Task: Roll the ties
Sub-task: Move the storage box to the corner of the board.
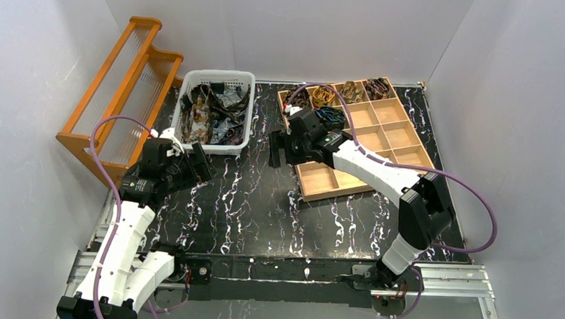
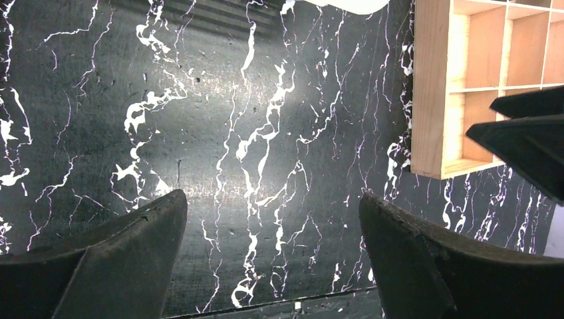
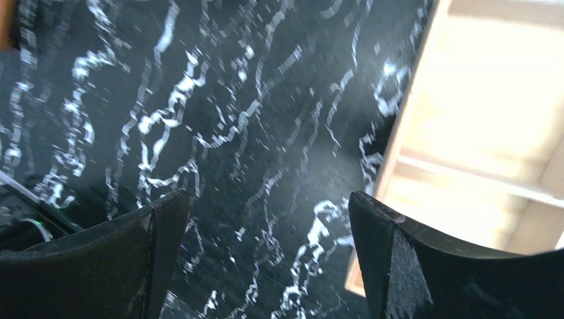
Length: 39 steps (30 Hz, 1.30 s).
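Observation:
Several loose ties [image 1: 213, 113] lie heaped in a white basket [image 1: 221, 76] at the back left. Rolled ties [image 1: 336, 93] sit coiled in the back compartments of a wooden tray [image 1: 320, 189], one dark blue coil [image 1: 332, 117] in the second row. My left gripper [image 1: 197, 163] is open and empty, just in front of the basket; in the left wrist view [image 2: 273, 212] only bare table lies between its fingers. My right gripper [image 1: 280, 148] is open and empty beside the tray's left edge, also seen in the right wrist view [image 3: 266, 212] above the table.
An orange wooden rack [image 1: 117, 95] leans at the far left. The tray's empty compartments [image 2: 479, 86] show in the left wrist view, and its edge [image 3: 479, 133] in the right wrist view. The table [image 1: 249, 201] is black marble with white veins. White walls enclose three sides.

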Motion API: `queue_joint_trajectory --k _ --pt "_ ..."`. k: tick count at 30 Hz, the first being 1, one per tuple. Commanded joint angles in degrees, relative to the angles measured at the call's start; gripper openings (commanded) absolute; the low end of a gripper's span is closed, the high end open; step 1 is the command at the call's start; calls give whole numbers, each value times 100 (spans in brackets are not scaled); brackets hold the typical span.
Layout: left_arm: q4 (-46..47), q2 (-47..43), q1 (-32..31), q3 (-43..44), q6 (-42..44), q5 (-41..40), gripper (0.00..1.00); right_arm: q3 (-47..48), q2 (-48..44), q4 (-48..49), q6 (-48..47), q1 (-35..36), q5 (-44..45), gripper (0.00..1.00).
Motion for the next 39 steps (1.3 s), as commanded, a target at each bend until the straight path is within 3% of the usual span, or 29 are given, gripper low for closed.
queue_joint_trajectory --k 1,5,10,19,31,39 --pt "-93 -47 13 238 -46 -137 98 549 286 655 -64 35 -218 96" --pt "-153 -76 15 326 -51 -195 98 1076 1258 1113 30 33 126 92" --pt "-286 -163 13 471 -40 -249 98 2071 2384 1006 -133 21 1265 91" --pt "-278 -159 13 455 -66 -173 98 3297 3786 711 -375 -302 2074 91" --pt "-247 -165 13 454 -143 -65 98 4325 4567 133 -250 -760 2769 96" --pt "-203 -119 13 472 -174 13 98 4940 4987 -218 -88 -1007 2691 96"
